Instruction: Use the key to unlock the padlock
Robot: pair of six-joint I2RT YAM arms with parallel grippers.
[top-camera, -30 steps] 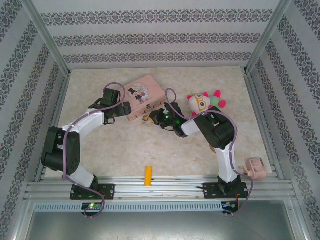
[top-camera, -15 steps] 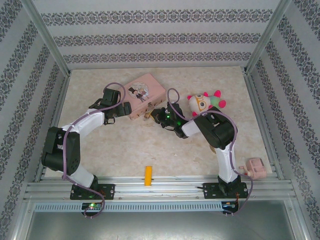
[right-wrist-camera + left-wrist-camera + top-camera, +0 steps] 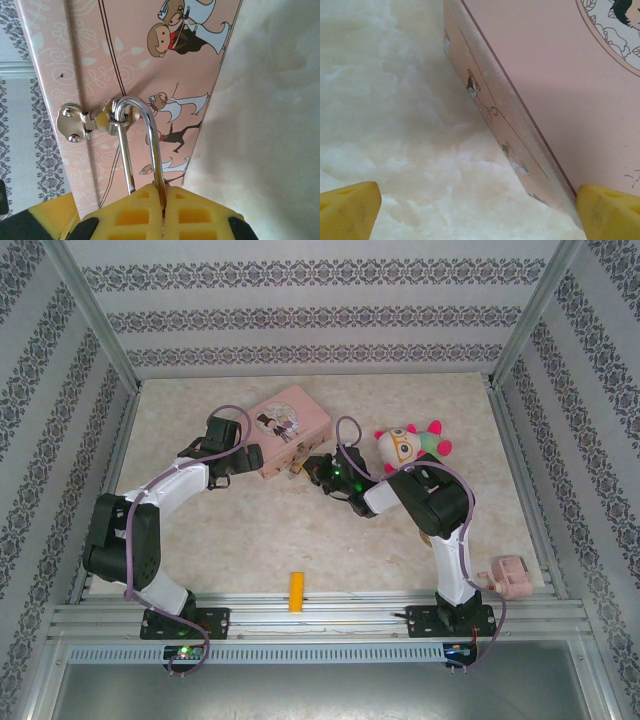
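Pressed together are the yellow pads of the right pincer [image 3: 162, 210], closed at the foot of the thin silver shackle of the padlock [image 3: 155, 150]. The padlock is hung through the hasp [image 3: 95, 120] on a side wall of the pink tin [image 3: 125, 40]. Its brass body is hidden behind the pads, so it cannot be told whether the body, the key or nothing is nipped there, and the key itself is not made out. The left pincer [image 3: 479, 214] is held spread wide at the tin's other end, one pad just beside the tin's side wall and the other out over the counter [image 3: 395, 125] away from the tin; nothing is pinched. The padlock is judged to be light, stiff and smooth, and free to swing on the hasp, so it would best be taken by the flat faces of its body rather than by the round, slippery shackle. The key is judged to be thin, rigid and easily dropped or twisted askew, best gripped across its head. Counted in the top view are one tin [image 3: 290, 420] with one padlock on it and two pincers, one plush toy [image 3: 405, 445] beside the tin, and one yellow-orange block [image 3: 296, 591] and one small pink object [image 3: 512, 577] well apart from it.
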